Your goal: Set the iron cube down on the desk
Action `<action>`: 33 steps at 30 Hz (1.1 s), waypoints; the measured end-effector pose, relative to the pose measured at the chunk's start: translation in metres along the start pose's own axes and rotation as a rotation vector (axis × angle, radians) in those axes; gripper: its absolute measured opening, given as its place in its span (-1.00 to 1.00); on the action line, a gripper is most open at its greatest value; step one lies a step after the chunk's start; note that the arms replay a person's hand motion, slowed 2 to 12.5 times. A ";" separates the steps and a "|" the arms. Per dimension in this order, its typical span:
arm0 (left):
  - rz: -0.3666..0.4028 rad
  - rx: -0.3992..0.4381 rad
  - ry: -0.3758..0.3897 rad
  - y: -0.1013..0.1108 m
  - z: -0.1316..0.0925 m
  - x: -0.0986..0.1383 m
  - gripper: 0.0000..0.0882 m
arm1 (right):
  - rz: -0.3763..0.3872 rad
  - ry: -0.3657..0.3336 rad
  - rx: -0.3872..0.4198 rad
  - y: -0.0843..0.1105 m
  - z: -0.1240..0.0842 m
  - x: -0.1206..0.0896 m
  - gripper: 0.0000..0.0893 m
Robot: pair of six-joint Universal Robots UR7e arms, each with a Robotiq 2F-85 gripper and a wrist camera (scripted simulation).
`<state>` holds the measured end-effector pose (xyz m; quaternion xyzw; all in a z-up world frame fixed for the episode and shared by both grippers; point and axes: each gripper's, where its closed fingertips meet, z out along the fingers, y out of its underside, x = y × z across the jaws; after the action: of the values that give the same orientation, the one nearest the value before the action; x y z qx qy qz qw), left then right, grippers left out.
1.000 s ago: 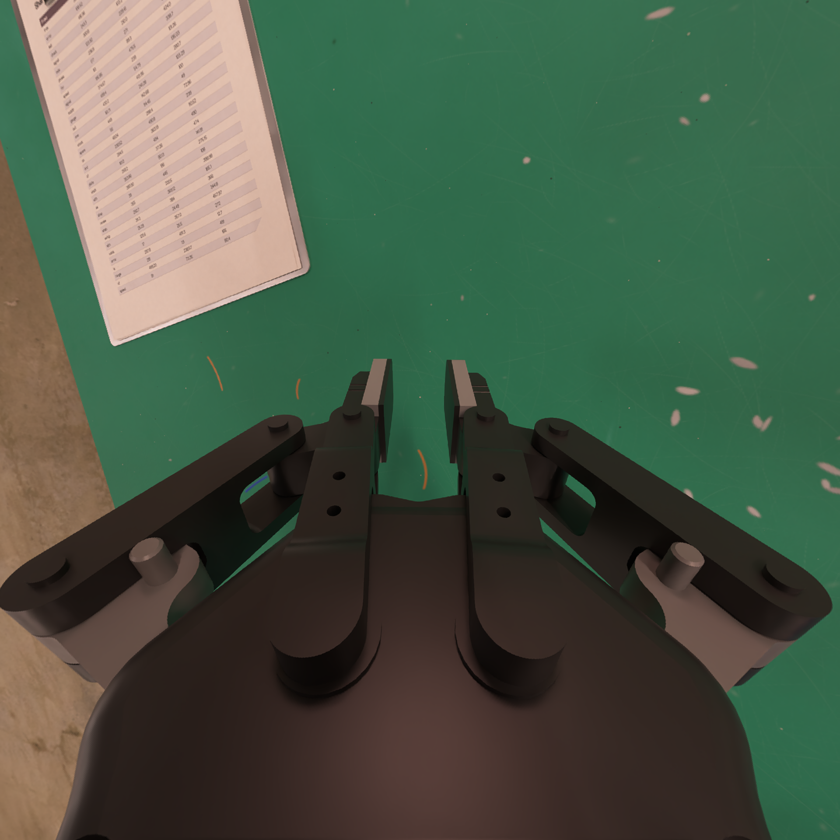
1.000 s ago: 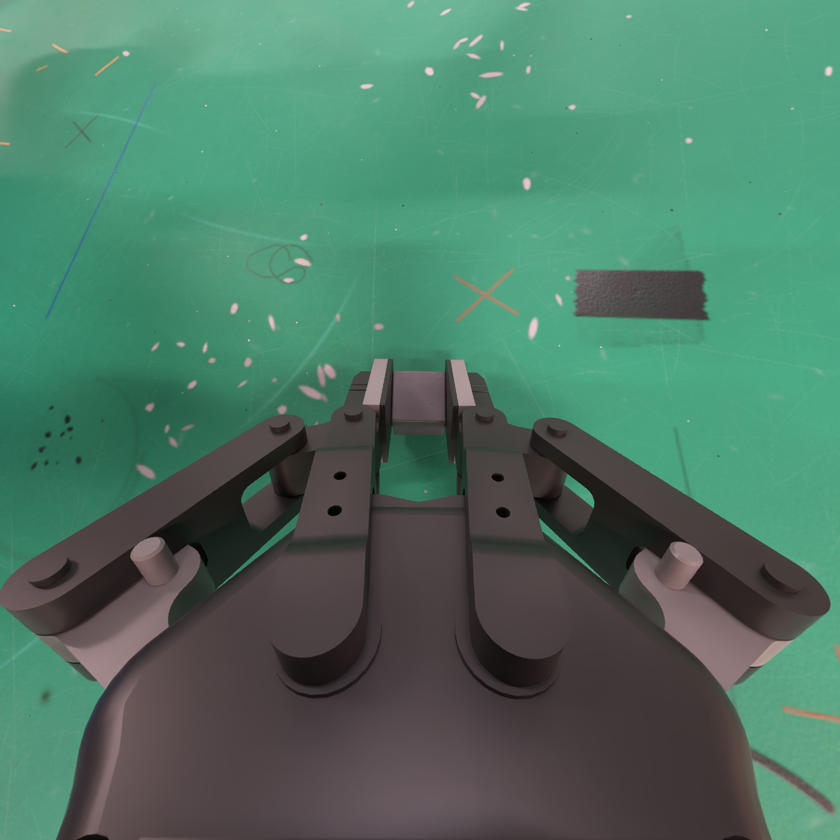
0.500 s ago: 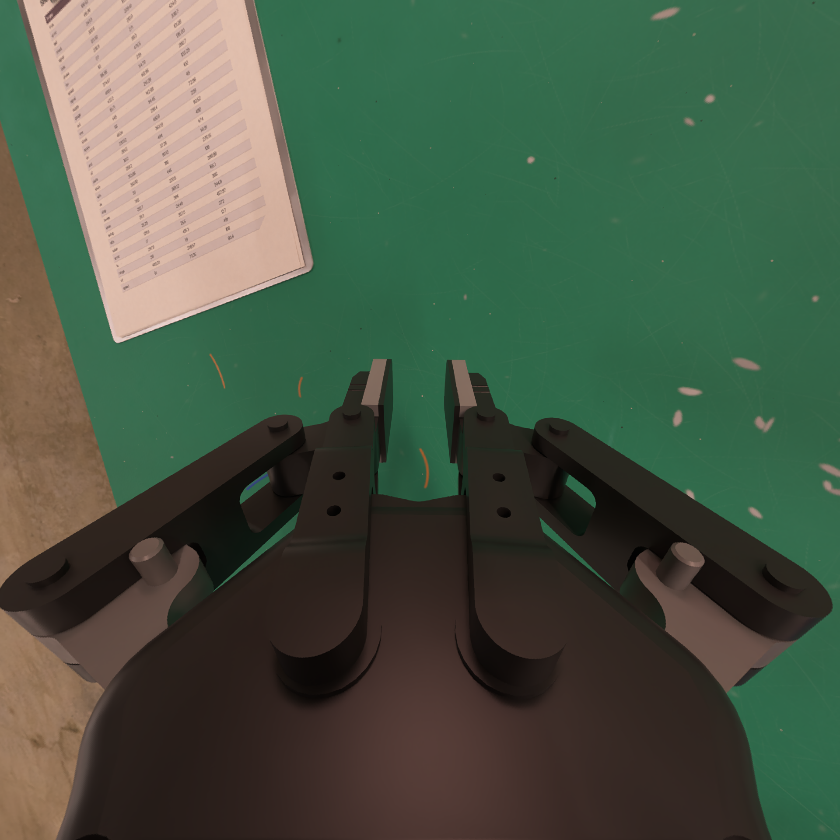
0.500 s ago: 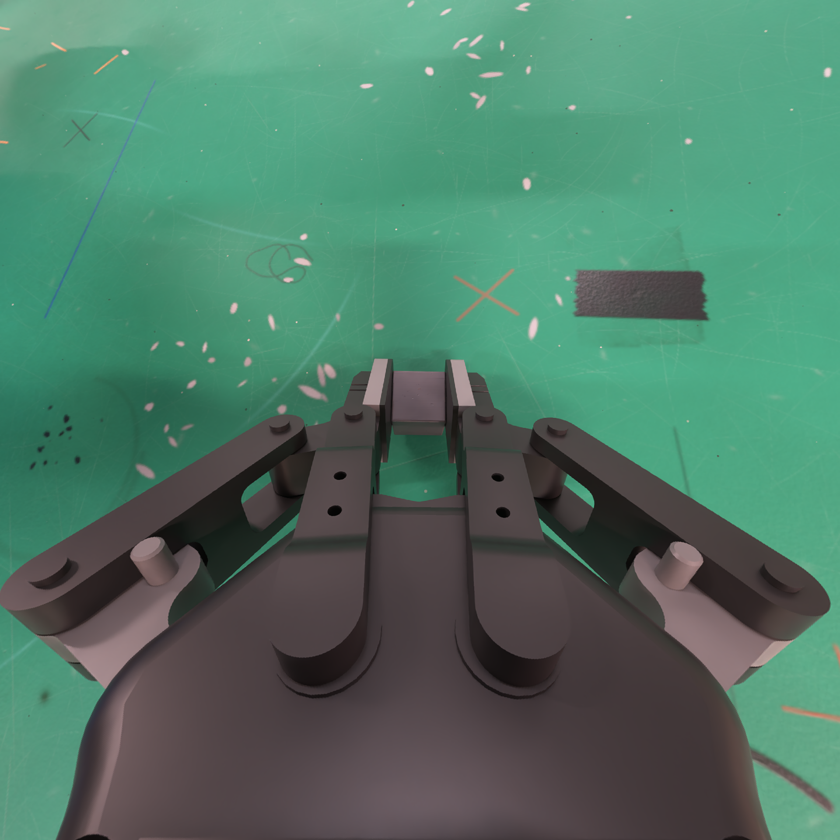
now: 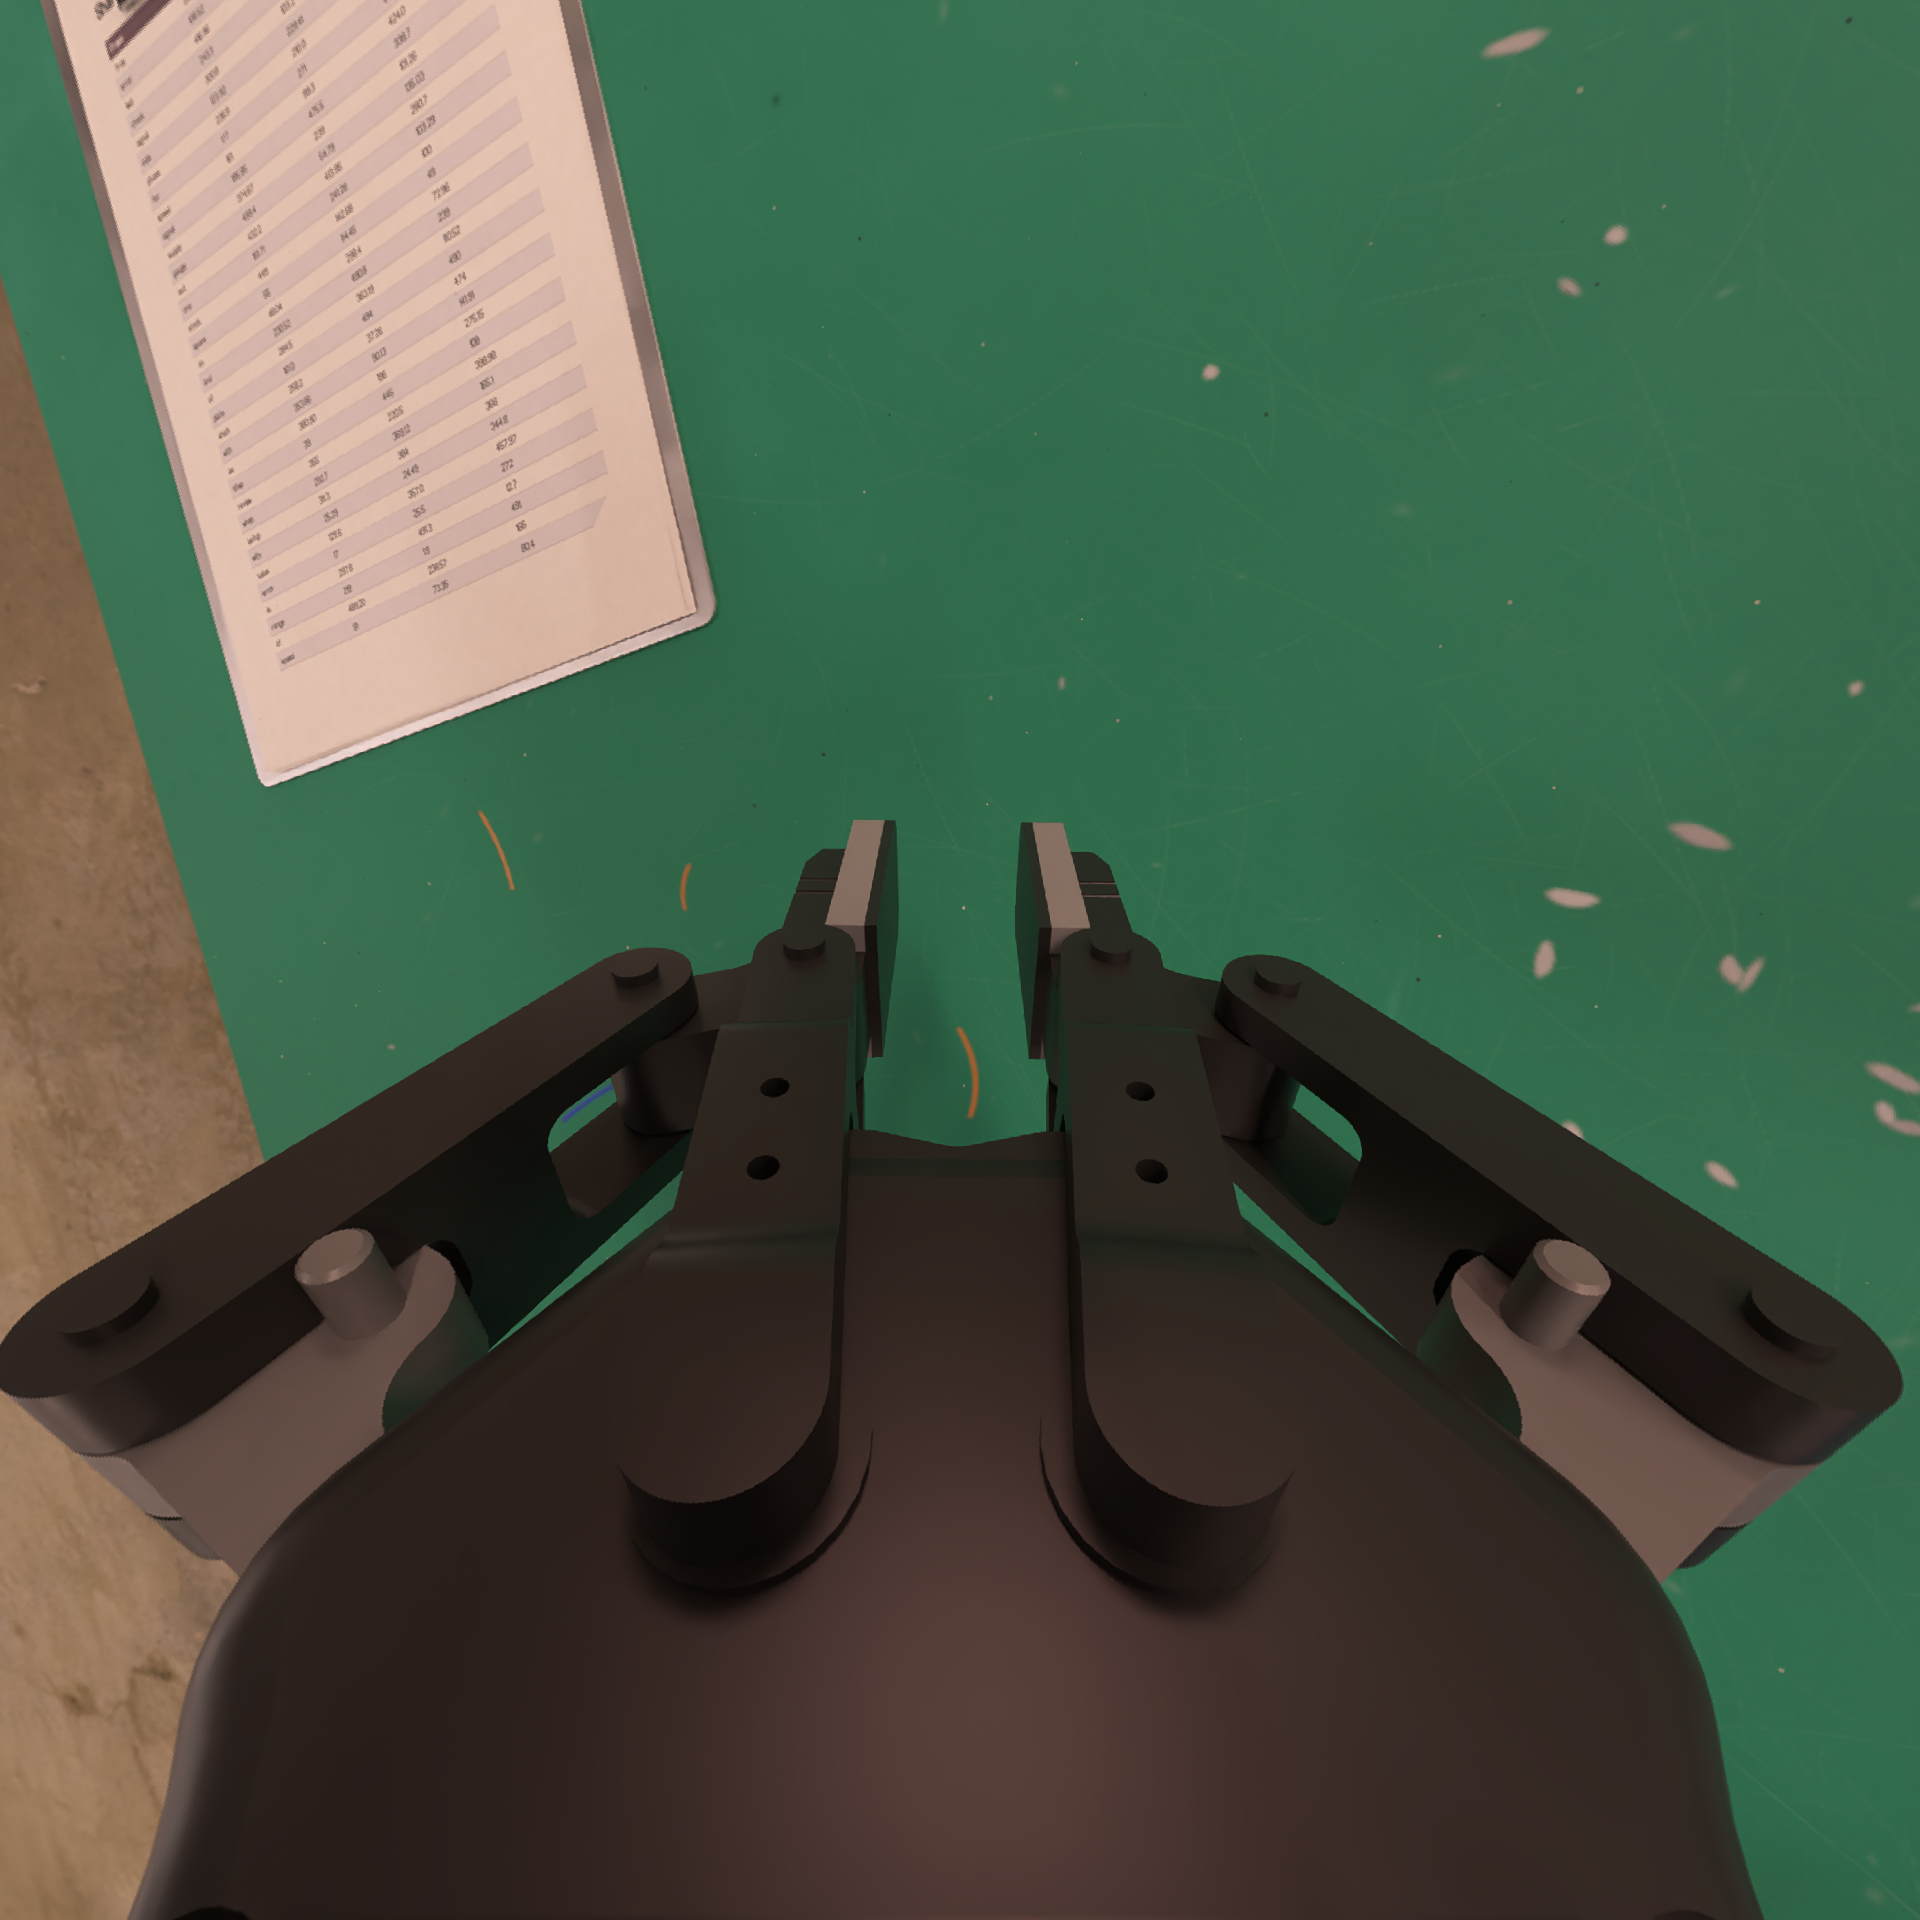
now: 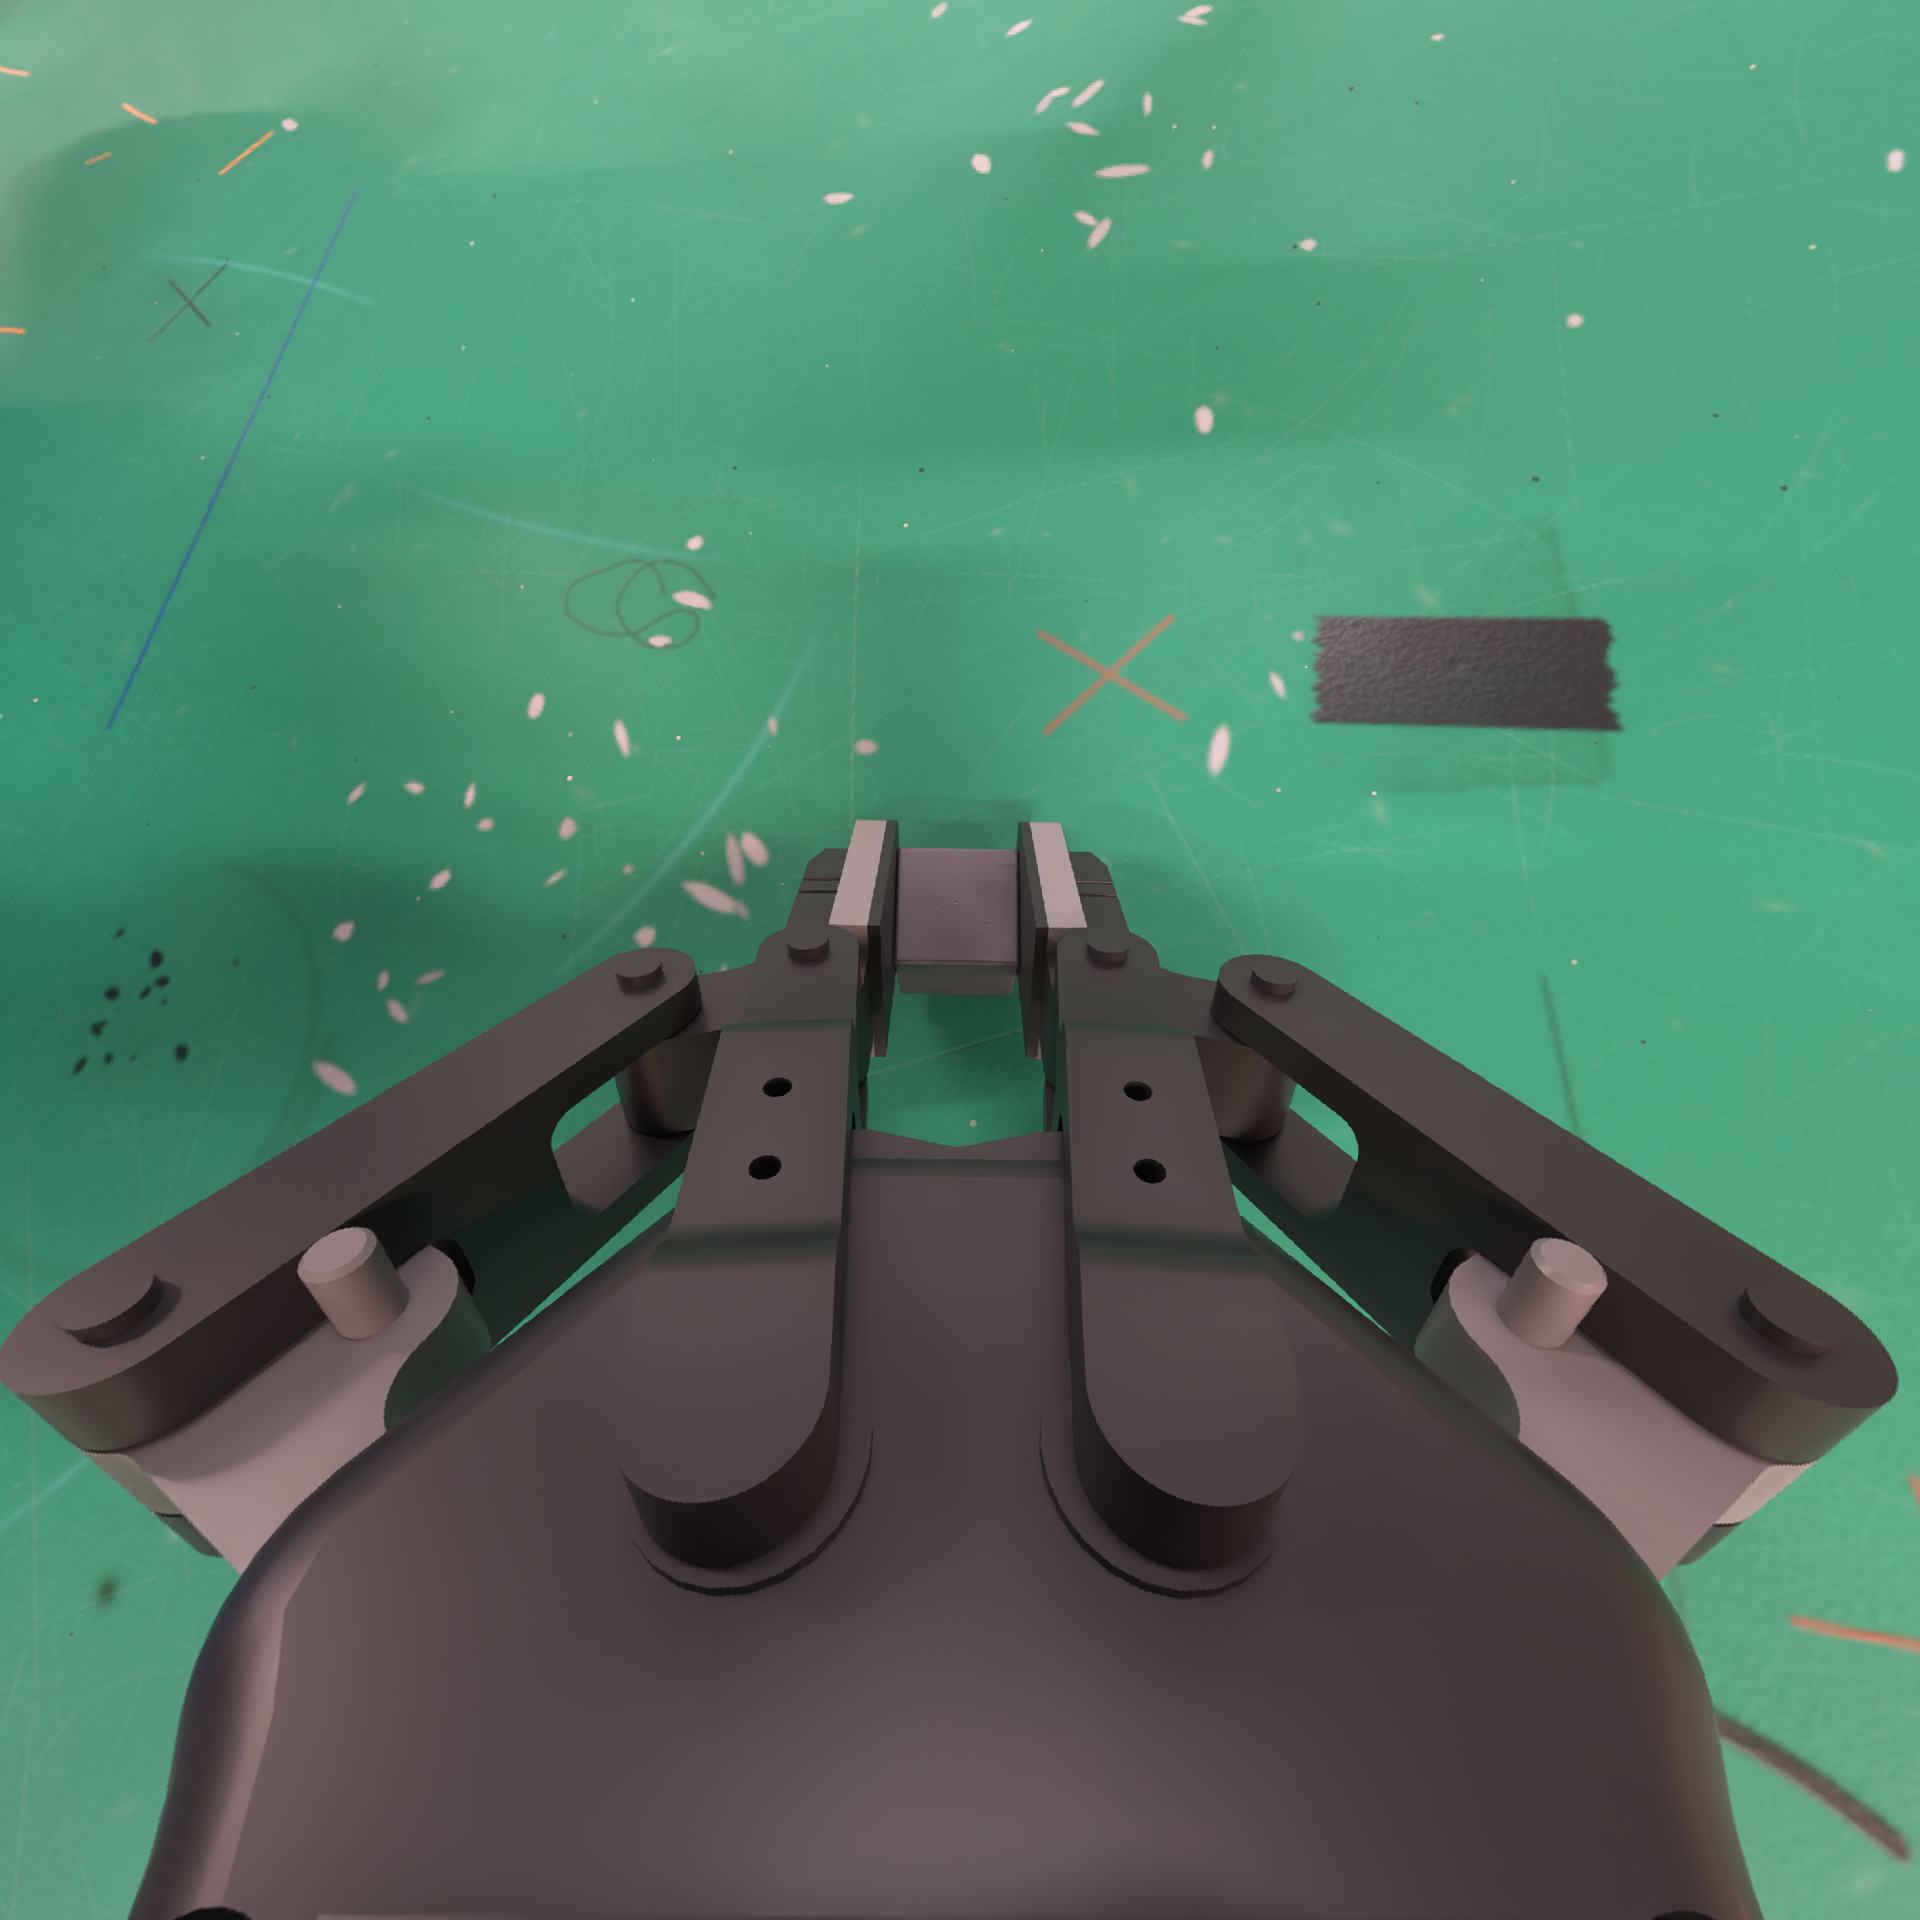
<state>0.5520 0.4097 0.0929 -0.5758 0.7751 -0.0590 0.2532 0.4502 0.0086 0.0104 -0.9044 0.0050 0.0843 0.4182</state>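
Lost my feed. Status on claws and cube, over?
Right claw shut on iron cube, above the desk. Left claw open, empty. Drop spot clear; black tape off right.

Each wrist camera sits behind its own end effector, looking steeply down along the fingers at the green bench (image 5: 1351, 520) from close above. The two views share only that bench surface, no common landmark.

Soft light in both wrist views; sharp focus on the grippers.

I see the desk (image 6: 1351, 364) paler at the far edge, broad blurry shadows banding it, the left gripper (image 5: 957, 914) body darker than the right gripper (image 6: 957, 914), and wide-angle stretching at the edges.
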 end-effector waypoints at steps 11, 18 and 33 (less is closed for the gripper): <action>0.001 -0.004 0.001 0.001 0.000 0.000 -0.52 | -0.003 0.003 0.000 0.000 0.000 0.000 -0.55; 0.004 -0.009 0.004 0.001 0.001 0.001 -0.52 | -0.004 0.003 -0.001 0.000 0.000 0.000 -0.55; 0.013 -0.020 0.014 0.003 0.002 0.004 -0.52 | -0.001 0.001 0.000 0.000 0.000 0.000 -0.55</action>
<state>0.5500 0.4073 0.0888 -0.5730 0.7811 -0.0535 0.2423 0.4501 0.0085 0.0104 -0.9045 0.0047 0.0837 0.4182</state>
